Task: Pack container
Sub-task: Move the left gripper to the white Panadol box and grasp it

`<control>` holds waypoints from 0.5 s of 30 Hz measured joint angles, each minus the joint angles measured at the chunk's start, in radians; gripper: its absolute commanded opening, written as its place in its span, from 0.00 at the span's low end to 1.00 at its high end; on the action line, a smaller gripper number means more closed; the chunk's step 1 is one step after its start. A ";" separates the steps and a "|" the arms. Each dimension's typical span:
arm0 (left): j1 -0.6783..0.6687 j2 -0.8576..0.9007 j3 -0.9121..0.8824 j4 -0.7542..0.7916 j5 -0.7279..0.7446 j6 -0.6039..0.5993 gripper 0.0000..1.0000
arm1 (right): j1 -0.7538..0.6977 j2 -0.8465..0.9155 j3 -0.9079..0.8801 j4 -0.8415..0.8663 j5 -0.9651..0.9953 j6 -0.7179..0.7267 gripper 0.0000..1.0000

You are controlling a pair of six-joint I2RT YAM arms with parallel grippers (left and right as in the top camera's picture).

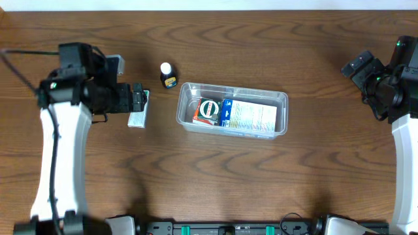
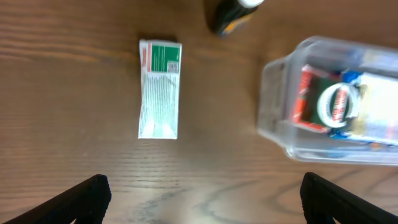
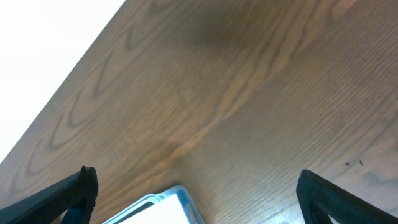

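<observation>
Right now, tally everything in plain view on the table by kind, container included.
Boxes: 3 (red-and-black box, blue-and-white box, green-and-white box)
Bottles: 1 (dark bottle)
Containers: 1 (clear container)
Total: 5

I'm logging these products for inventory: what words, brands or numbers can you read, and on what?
Nothing can be read.
Green-and-white box on the table: print too blurred.
Red box in the container: round logo, blurred.
Blue-and-white box beside it: print too small.
Small bottle: label too small.
</observation>
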 measured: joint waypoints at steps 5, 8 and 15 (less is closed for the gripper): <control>0.000 0.141 0.000 0.069 -0.017 0.043 0.98 | 0.000 0.000 0.000 0.000 0.000 0.000 0.99; 0.000 0.200 0.000 0.096 -0.027 0.055 0.98 | 0.000 0.000 0.000 0.000 0.000 0.000 0.99; 0.000 0.327 0.000 0.114 -0.062 0.070 0.98 | 0.000 0.000 0.000 0.000 0.000 0.000 0.99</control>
